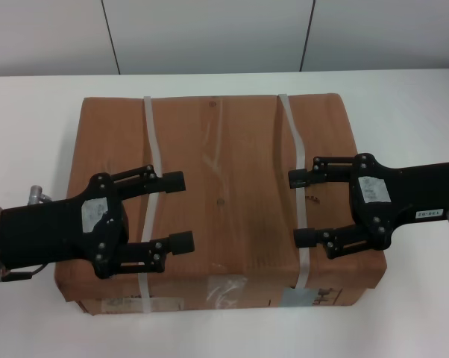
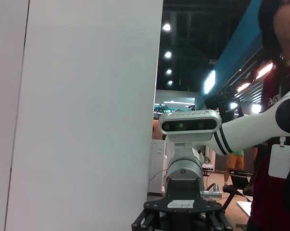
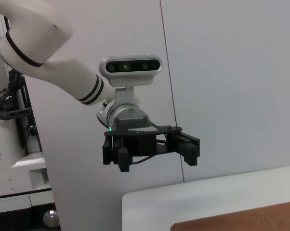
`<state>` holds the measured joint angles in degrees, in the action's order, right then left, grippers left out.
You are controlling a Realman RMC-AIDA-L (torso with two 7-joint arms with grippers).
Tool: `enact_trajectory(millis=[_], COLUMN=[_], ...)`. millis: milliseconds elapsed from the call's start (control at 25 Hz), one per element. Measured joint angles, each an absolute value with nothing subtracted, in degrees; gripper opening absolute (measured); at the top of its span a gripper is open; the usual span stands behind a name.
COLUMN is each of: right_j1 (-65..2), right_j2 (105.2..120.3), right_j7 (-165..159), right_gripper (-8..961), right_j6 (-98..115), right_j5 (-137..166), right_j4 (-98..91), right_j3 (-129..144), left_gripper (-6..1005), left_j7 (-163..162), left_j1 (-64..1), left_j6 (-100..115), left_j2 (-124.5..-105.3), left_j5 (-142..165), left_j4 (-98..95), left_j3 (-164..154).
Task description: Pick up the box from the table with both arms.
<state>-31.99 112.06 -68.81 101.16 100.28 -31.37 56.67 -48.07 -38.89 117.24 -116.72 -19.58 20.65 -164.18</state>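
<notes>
Nearest the camera in the head view, the front face of the large brown cardboard box [image 1: 224, 201] is seen, carrying labels, clear tape and black print. The box rests flat on the plain white surface [image 1: 403, 104], roughly centred between the two arms, which suits a two-sided lift.

Above its top panel, the left black two-fingered claw [image 1: 178, 212] is held over the box's left part, its fingers spread apart and pointed inward across the left white plastic strap [image 1: 151, 160]. The right black claw [image 1: 300, 208] is held likewise over the right part, fingers parted and aimed toward the centre, just by the right white plastic strap [image 1: 294, 149]. Nothing is gripped by either claw. Whether the fingers touch the cardboard cannot be told; in the right wrist view the left claw [image 3: 152, 147] appears raised in the air.

The mirrored, facing pose is judged to be a readying stance: the box is too wide for either claw to close around, so pressing in from opposite sides would probably be needed.

Farthest off, a pale panelled wall [image 1: 209, 33] is seen behind the surface.
</notes>
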Motion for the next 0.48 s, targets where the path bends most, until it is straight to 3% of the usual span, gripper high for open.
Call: enact_trajectory(millis=[480], right_j1=[-31.99], right_j2=[112.14], right_j7=[-68.73], right_gripper=[879], right_j6=[101.08], right_j5=[100.29], right_j4=[-31.37], right_j3=[56.69], left_gripper=[800], left_j7=[-48.07], left_j1=[-38.85], left_j6=[117.24], left_j2=[-116.71], left_j5=[-19.60], left_j4=[20.66], left_j3=[-164.18])
